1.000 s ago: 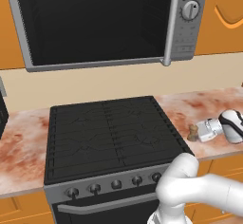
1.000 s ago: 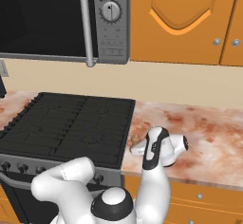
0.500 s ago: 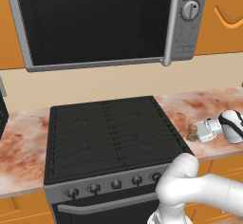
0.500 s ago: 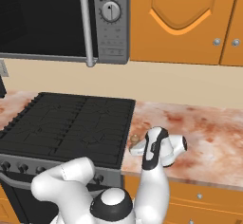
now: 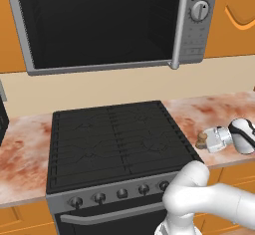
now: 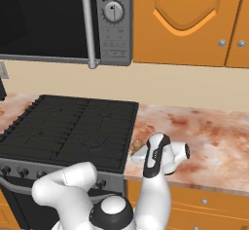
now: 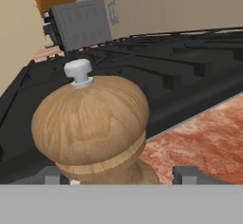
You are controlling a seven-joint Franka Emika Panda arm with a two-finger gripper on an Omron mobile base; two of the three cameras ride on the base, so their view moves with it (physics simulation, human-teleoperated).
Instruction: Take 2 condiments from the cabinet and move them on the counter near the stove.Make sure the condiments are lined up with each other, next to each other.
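1. Right of the stove (image 5: 117, 142), on the counter (image 6: 214, 146), stands the pepper mill (image 7: 92, 123), close to the stove edge.
2. Gripper (image 7: 118, 176) is low around it w/ fingers (image 7: 186, 174) spread, not squeezing.
3. Microwave (image 5: 99, 25) hangs above.

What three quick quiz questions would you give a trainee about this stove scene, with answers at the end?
1. Seen from the base, on which side of the stove is the pepper mill: left or right?
2. True or false: the microwave door hangs open.
3. The fingers are: A) on either side of the pepper mill, B) on a stove knob, C) up at the microwave.

Key: 1 right; 2 false; 3 A.
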